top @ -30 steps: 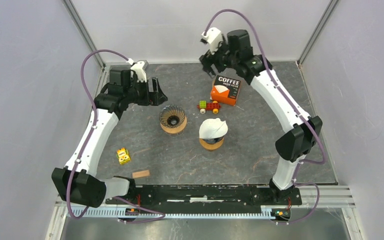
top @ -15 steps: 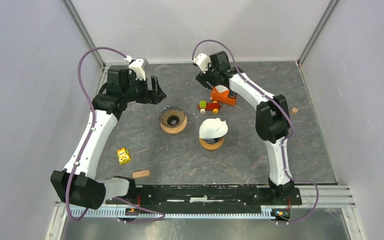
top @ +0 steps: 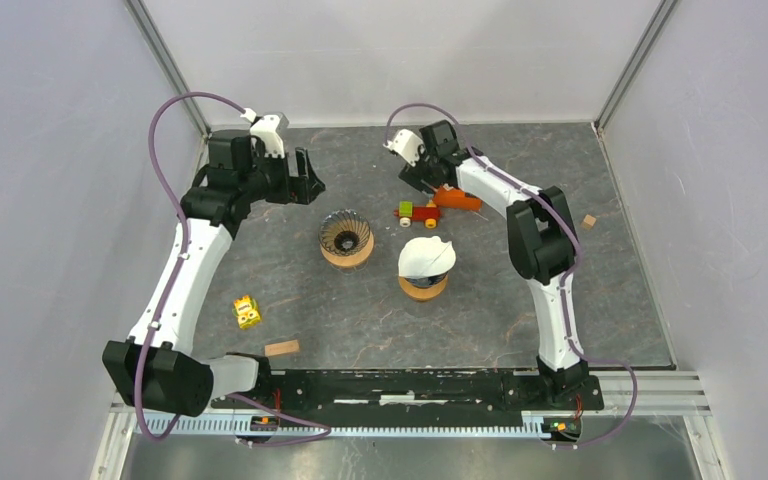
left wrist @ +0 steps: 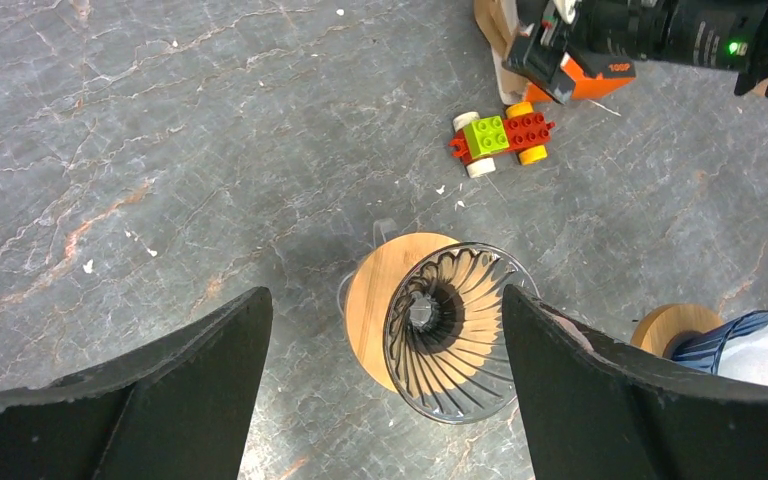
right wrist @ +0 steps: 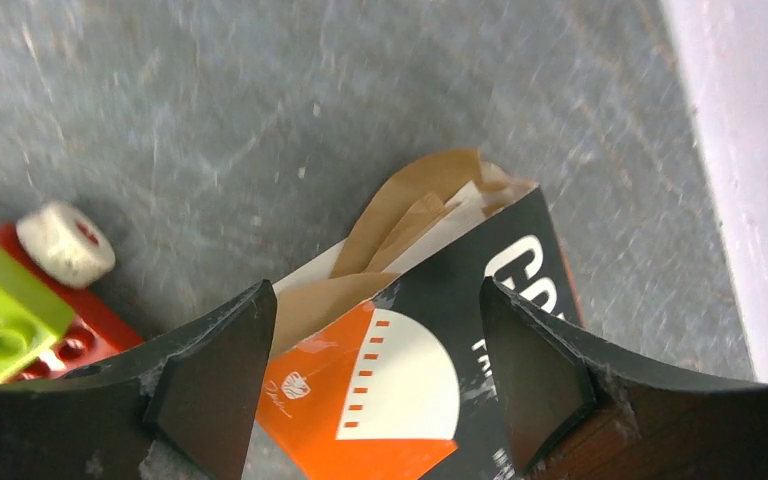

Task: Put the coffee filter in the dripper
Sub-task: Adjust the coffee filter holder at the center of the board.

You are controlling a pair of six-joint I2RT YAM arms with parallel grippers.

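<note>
The R gripper (right wrist: 372, 300) has its jaws spread wide w/ nothing in them. It hangs right over the open mouth of the filter box (right wrist: 410, 380), which sits behind the empty dripper (top: 346, 238) and off to its right. The brown filters (right wrist: 410, 215) poke out of the box, not yet picked. The L gripper (left wrist: 385, 300) is spread wide and empty too, up above the empty dripper.

What could go wrong:
- The filters are thin and stacked, so the jaws may pinch 2 or 3 at once, or slip and get none.
- The box looks light (nothing holds it down), so a pull may drag the whole box, or bump it into the toy car (top: 418, 211) between it and the empty dripper.
- The other dripper (top: 424, 290), right of the empty dripper, has a white filter (top: 426, 255) in it, so the paper could end up in the wrong one.
</note>
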